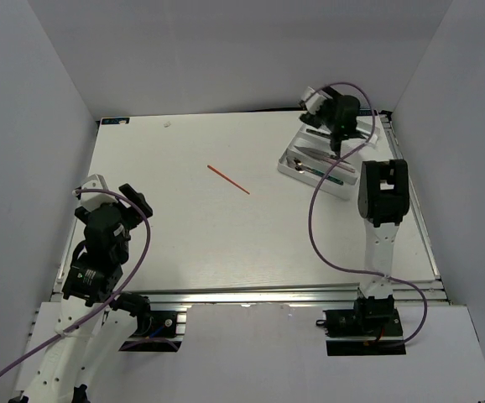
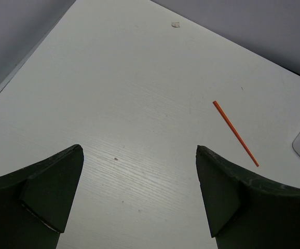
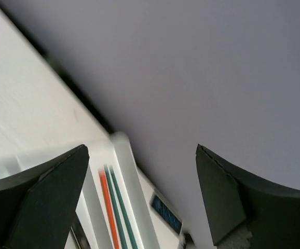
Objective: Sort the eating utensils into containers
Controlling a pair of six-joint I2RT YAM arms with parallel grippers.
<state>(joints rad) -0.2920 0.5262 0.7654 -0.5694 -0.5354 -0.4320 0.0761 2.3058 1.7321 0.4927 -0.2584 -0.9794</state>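
**Hovering over the tray, one chopstick out on the table**

My right claw (image 3: 139, 155) hangs over the far end of the white tray (image 3: 129, 171), fingers spread wide and gripping nothing. In the slot beneath it a red-orange chopstick (image 3: 107, 207) lies alongside dark green chopsticks (image 3: 120, 207), though that view is blurred. From above, silver utensils (image 1: 314, 167) show in the other slots; I cannot tell which kinds. My left claw (image 2: 138, 161) is also apart and empty, high over the table (image 2: 113, 78) near its left side. A loose red-orange chopstick (image 2: 235, 133) lies flat mid-table, between my left claw and the tray, touching neither.
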